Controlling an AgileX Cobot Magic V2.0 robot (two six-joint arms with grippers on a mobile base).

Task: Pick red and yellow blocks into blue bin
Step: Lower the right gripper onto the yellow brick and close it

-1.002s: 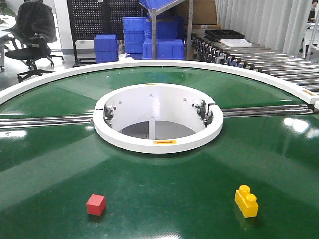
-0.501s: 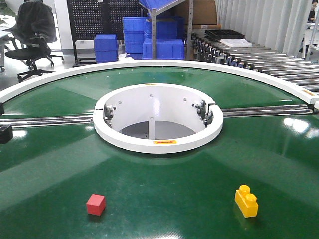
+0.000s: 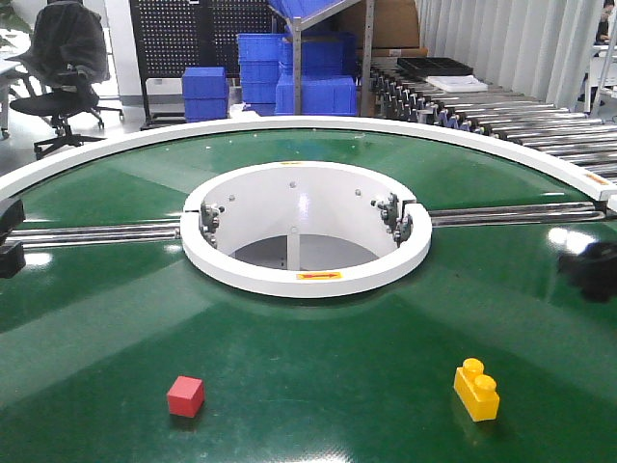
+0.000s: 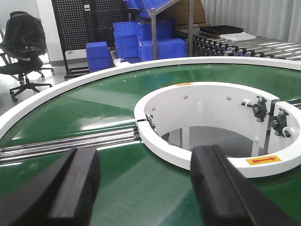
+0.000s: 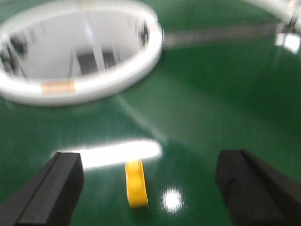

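In the front view a round green table [image 3: 308, 338] with a glossy top fills the frame, bounded by a white rim [image 3: 318, 123] at its far edge. A white ring [image 3: 305, 270] surrounds the open well at its centre, and metal rails [image 3: 96, 233] run from the ring toward the left and right edges. The red cube [image 3: 185, 396] sits toward the near edge on the left and the yellow brick [image 3: 476, 390] toward the near edge on the right, well apart. The left claw [image 3: 10, 237] shows dark at the left edge, the right claw [image 3: 590, 268] as a blur at the right edge. Behind stand blue crates [image 3: 260, 68], a black pegboard [image 3: 183, 34], an office chair [image 3: 63, 68], a roller conveyor [image 3: 501, 111] and pale curtains [image 3: 511, 39]. The left wrist view shows the left claw [image 4: 146, 162] spread wide over bare green, holding nothing. The right wrist view is blurred; the right claw [image 5: 149, 162] is spread wide, with the yellow brick [image 5: 135, 183] lying on the table between its fingers, untouched.
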